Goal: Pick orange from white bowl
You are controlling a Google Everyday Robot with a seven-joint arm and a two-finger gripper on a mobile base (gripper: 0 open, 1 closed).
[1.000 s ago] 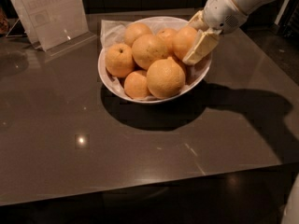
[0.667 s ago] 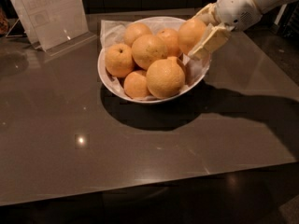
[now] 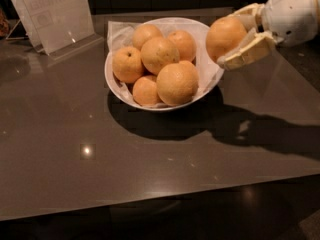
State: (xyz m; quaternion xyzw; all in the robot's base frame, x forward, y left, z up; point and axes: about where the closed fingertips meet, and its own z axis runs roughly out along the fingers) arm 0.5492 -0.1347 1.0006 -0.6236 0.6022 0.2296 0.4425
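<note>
A large, round orange (image 3: 225, 36) with smooth, evenly deep-orange skin is in the upper right of the frame, in the air just right of the bowl's rim and apart from it. The pale two-finger gripper (image 3: 231, 38) clamps it, one finger over its top and the other under its lower right side. The wide, shallow, round white bowl (image 3: 116, 90) stands upright at upper centre, lined with crumpled white paper (image 3: 117, 31) and heaped with six other oranges (image 3: 177, 83).
</note>
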